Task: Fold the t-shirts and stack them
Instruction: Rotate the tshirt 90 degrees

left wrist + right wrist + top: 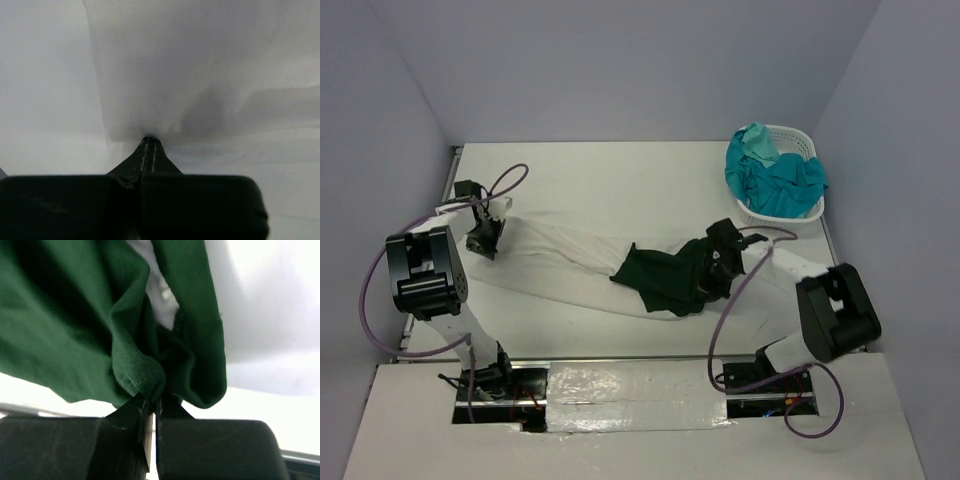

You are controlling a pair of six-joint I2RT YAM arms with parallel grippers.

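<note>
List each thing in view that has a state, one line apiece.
White tee: stretched across the table, pinched at its left end.
Green tee: bunched on the white tee, pinched.
Teal tee: heaped in the basket.
Basket: upright, far right.
Left gripper: shut on white tee.
Right gripper: shut on green tee.

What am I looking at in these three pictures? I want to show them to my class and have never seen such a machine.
These are two robot arms bolted to a table's near edge. The wide picture comes from a camera above and behind them; the other two come from cameras on each wrist.

A white t-shirt lies stretched across the table, with a dark green t-shirt bunched on it. A white basket at the far right holds teal cloth.

The left end effector is pinched shut on the white t-shirt, the right end effector on the dark green t-shirt.
</note>
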